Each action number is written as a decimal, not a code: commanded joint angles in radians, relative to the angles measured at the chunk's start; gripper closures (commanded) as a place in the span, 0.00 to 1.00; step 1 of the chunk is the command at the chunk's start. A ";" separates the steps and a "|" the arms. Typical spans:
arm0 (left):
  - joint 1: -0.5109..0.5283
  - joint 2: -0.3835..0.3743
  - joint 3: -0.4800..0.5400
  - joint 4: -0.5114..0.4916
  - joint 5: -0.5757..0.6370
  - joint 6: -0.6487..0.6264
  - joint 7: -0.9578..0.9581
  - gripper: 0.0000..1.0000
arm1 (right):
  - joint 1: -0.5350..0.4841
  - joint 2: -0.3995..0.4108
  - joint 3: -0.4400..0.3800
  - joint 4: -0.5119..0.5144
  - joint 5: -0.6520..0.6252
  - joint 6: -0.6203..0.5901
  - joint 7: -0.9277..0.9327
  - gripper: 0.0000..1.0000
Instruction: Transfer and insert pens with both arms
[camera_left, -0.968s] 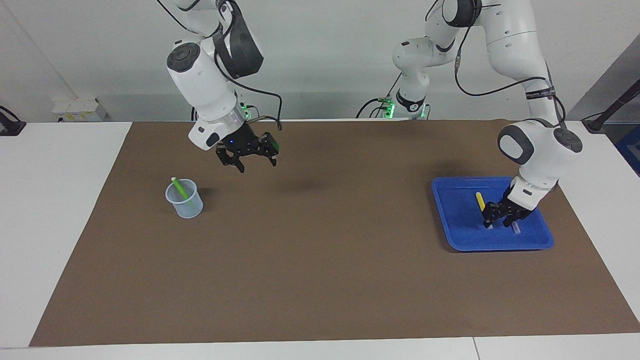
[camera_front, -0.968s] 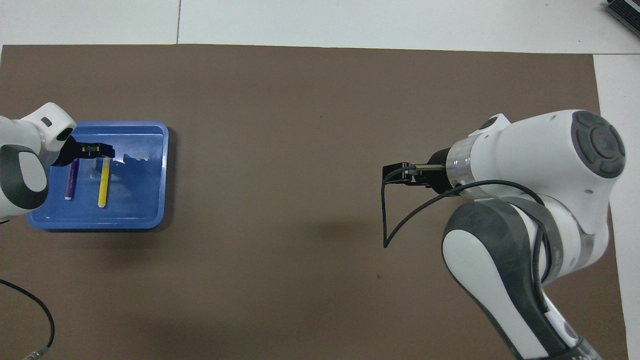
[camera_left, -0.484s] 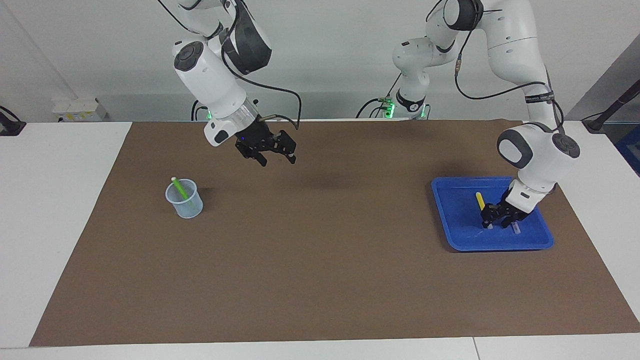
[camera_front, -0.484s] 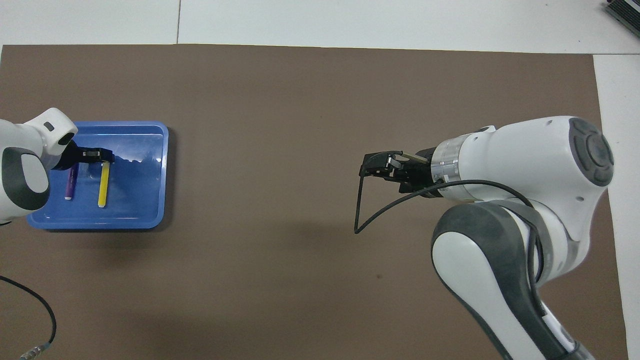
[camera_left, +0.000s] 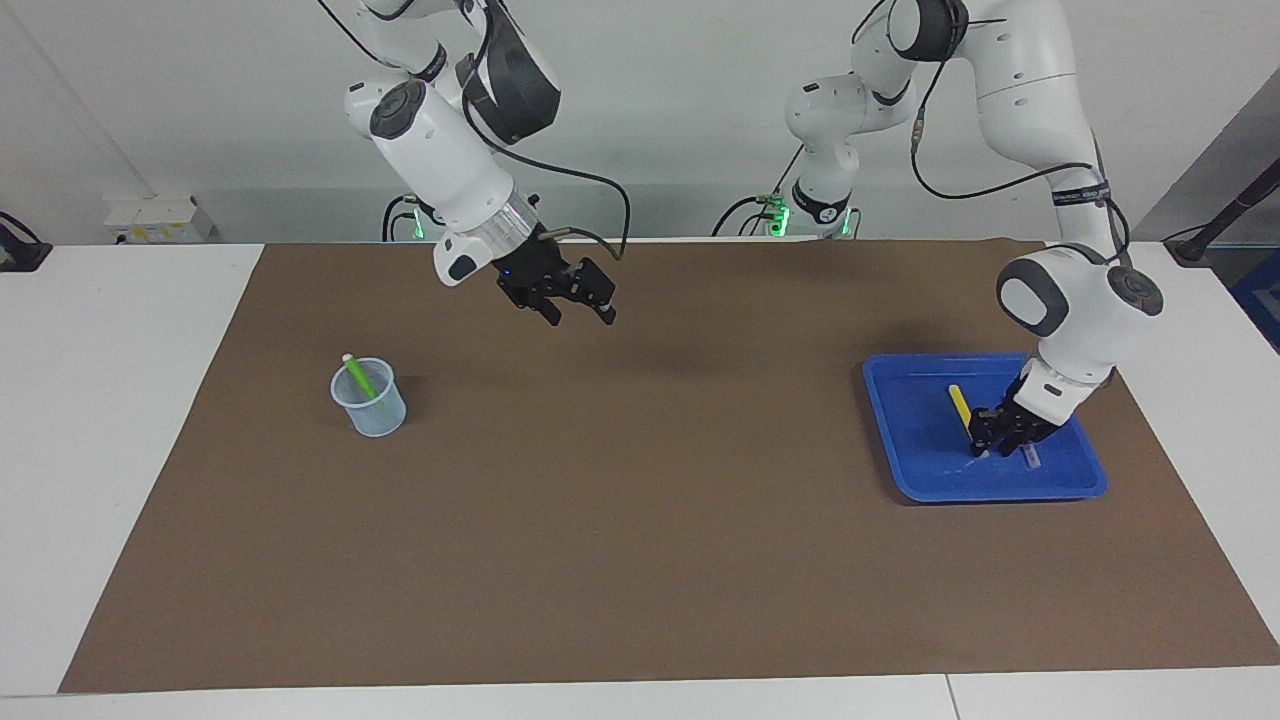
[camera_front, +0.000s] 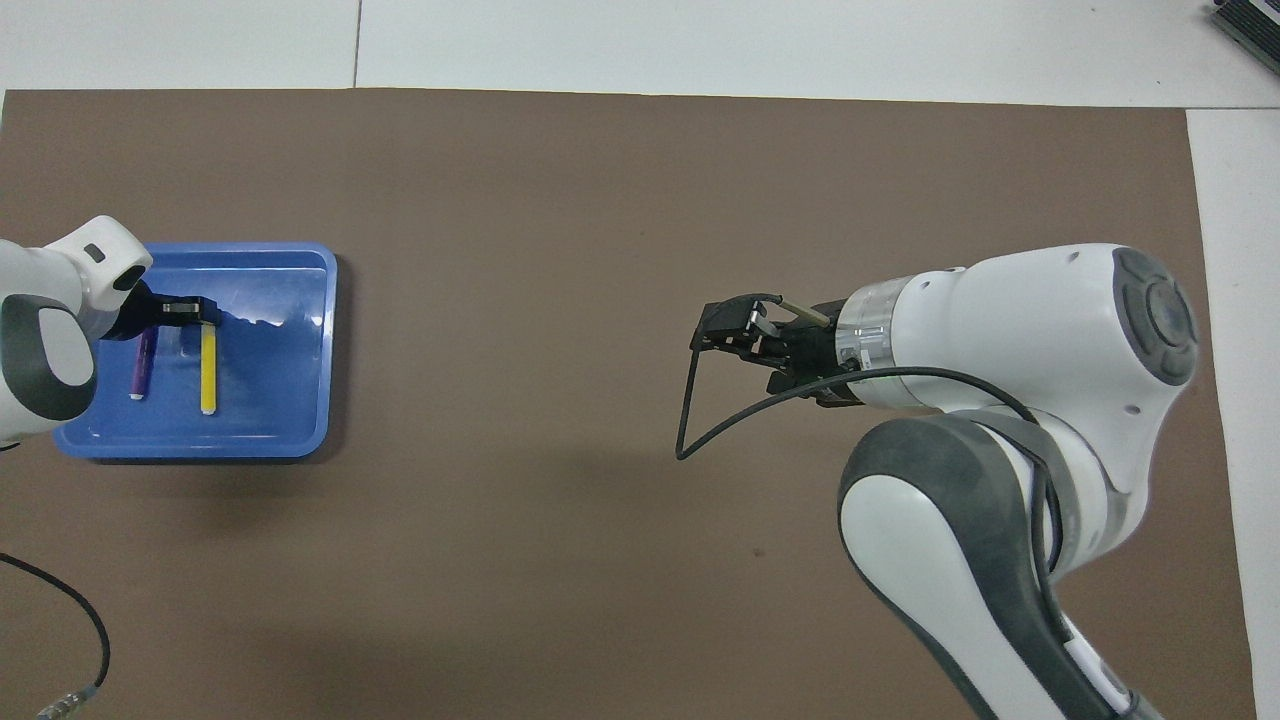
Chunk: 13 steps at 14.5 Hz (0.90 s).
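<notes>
Left gripper (camera_left: 1003, 428) low in blue tray (camera_left: 905, 470), right of facing frame, straddling yellow pen (camera_left: 960, 403); pinch unclear. Purple pen (camera_front: 143, 364) alongside. Grip mid-barrel, lift level. Right gripper (camera_left: 578, 306) spread, empty, upper centre. Green pen (camera_left: 360, 378) in clear cup (camera_left: 371, 402).

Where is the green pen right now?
The green pen stands tilted inside the clear cup on the brown mat, at the right arm's end of the table in the facing view. The overhead view does not show it.
</notes>
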 joint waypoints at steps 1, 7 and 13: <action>0.008 -0.001 -0.007 -0.015 -0.002 -0.008 0.011 0.69 | 0.003 0.000 0.001 -0.004 0.026 0.039 0.013 0.00; 0.006 -0.007 -0.005 -0.030 -0.002 -0.008 0.008 1.00 | 0.029 0.002 0.001 -0.004 0.044 0.059 0.064 0.00; 0.009 -0.007 -0.004 -0.016 -0.002 -0.043 0.004 1.00 | 0.029 0.003 0.001 -0.001 0.046 0.069 0.066 0.00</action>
